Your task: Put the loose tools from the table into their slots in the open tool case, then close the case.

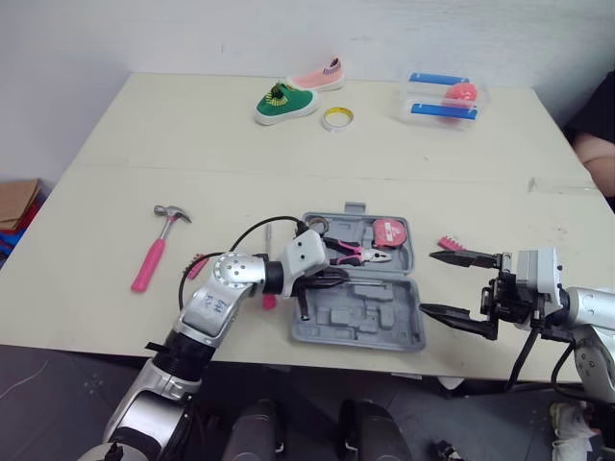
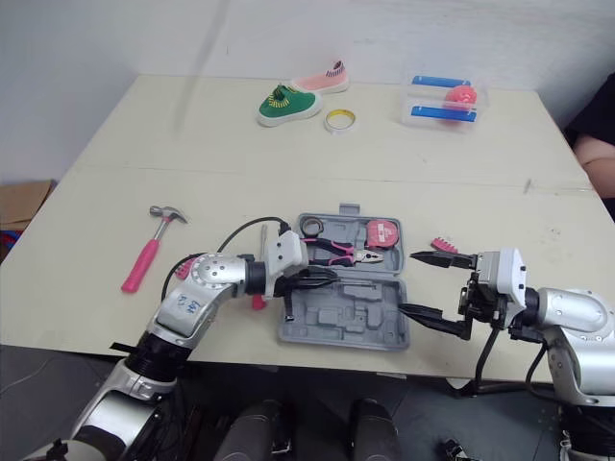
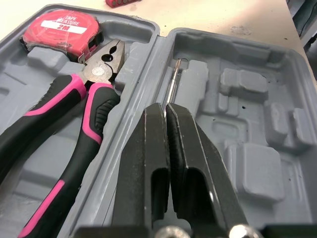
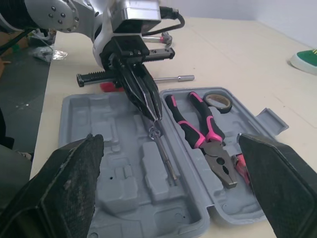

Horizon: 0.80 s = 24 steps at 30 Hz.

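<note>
Your left tool [image 3: 166,109] is pinched tight on a thin steel shaft [image 3: 173,82], which reaches ahead of it into the open tool case [image 1: 384,331], just beside the pliers [image 1: 354,254]. Your right tool [image 1: 430,282] gapes wide just right of the case. The hammer [image 1: 154,254] lies well off to the left tool's left on the counter [image 1: 288,144].

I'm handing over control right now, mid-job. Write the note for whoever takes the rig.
Left hand: shut on a thin metal tool, whose tip lies in the half of the open case nearer the robot.
Right hand: open, holding nothing, hovering right of the case.
Done: pliers and tape measure sit in the case.
Loose on the table: hammer left of the case, small pink piece right of it.
Left: seat and release the tool, load the loose ones, close the case.
</note>
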### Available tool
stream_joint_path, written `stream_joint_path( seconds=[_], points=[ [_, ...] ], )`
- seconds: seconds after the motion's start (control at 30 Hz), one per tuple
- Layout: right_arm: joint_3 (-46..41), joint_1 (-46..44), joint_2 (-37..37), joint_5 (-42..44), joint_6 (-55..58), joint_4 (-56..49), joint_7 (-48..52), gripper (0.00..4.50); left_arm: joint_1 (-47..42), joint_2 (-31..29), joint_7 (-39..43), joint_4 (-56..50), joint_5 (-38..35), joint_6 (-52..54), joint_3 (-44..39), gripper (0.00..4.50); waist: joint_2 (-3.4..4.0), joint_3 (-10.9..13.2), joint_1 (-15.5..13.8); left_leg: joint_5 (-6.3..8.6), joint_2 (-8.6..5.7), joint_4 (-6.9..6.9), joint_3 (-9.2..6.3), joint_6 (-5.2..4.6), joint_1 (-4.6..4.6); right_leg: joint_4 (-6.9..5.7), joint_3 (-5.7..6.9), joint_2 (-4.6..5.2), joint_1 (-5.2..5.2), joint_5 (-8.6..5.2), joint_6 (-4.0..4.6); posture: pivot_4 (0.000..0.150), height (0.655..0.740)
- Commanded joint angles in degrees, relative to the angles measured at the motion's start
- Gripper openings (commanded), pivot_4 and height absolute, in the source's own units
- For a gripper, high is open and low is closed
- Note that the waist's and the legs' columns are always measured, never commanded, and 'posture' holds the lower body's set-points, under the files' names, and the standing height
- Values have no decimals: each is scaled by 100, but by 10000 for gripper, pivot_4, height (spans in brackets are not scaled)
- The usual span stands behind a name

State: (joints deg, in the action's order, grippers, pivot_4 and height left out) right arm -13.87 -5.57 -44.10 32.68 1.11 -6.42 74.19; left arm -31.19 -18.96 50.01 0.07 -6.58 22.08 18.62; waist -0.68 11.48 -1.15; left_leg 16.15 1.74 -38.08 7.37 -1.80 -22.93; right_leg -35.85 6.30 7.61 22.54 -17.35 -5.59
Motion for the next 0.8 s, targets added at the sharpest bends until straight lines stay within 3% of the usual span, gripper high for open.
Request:
stream_joint_path(
  seconds=[0.03,0.2,0.63,0.8],
  points=[
    [-111,4,8,13,-150,-11,17,45000,-29,-9,-37,38,111,15,98,740,0,0,-8,0,0,0,0,0,0,0,2,-1,1,0,0,1500,7400],
    [-121,64,20,15,-221,29,15,45000,-5,-32,-71,171,279,82,213,740,0,0,-19,0,-1,-1,-1,0,-1,0,2,2,0,0,0,1500,7400],
    [-127,160,26,18,-368,166,30,45000,-5,-179,-251,259,567,1511,720,740,-3,-15,-25,1,-1,-2,-12,0,20,0,-3,7,-25,1,-1,1500,7400],
    [-124,177,67,17,-409,179,-7,45000,-32,-186,-380,446,582,1908,795,740,-2,-72,-23,47,10,5,-36,-7,76,35,-9,19,-104,-2,3,1500,7400]
  ],
)
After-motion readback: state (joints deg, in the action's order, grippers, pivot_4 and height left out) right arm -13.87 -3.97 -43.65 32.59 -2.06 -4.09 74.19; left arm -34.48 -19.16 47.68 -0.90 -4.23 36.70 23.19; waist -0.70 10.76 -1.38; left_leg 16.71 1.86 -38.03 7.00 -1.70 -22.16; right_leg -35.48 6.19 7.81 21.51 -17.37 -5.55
